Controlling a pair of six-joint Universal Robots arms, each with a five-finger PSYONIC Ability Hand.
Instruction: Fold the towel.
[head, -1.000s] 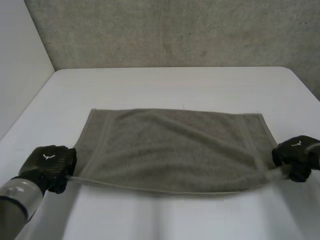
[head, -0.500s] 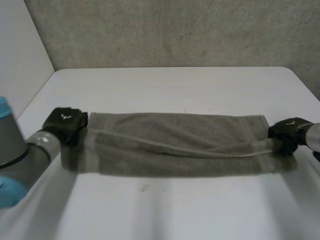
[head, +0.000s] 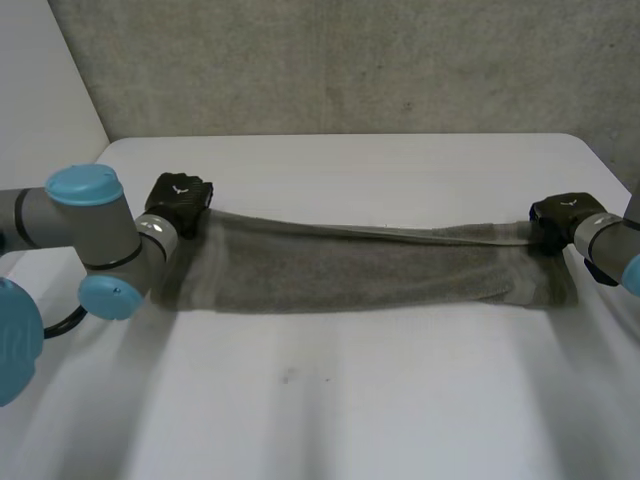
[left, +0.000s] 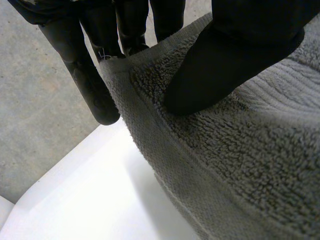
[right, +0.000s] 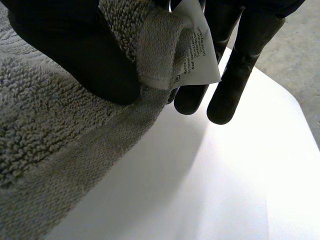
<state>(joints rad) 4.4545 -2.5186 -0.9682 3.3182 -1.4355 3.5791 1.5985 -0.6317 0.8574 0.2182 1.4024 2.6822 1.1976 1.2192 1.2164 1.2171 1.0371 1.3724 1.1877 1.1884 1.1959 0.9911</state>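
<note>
A grey-green towel (head: 360, 270) lies across the white table (head: 340, 400), doubled over into a long strip. My left hand (head: 178, 200) holds its far left corner, thumb (left: 220, 70) pressing the towel (left: 250, 150) against the fingers (left: 95, 90). At the far right corner my right hand (head: 560, 218) pinches the towel (right: 60, 140) between thumb (right: 75, 55) and fingers (right: 240, 65), with a white care label (right: 197, 47) sticking out at the grip. The held edge runs taut between both hands, slightly raised over the lower layer.
A grey concrete wall (head: 340, 65) stands behind the table's far edge. The left arm (head: 80, 230) reaches over the table's left side, and the right arm (head: 610, 245) comes in at the right edge.
Both hands have carried the towel's near edge away from me over the rest of the cloth to the far edge, so the spread towel is now folded in half lengthwise.
</note>
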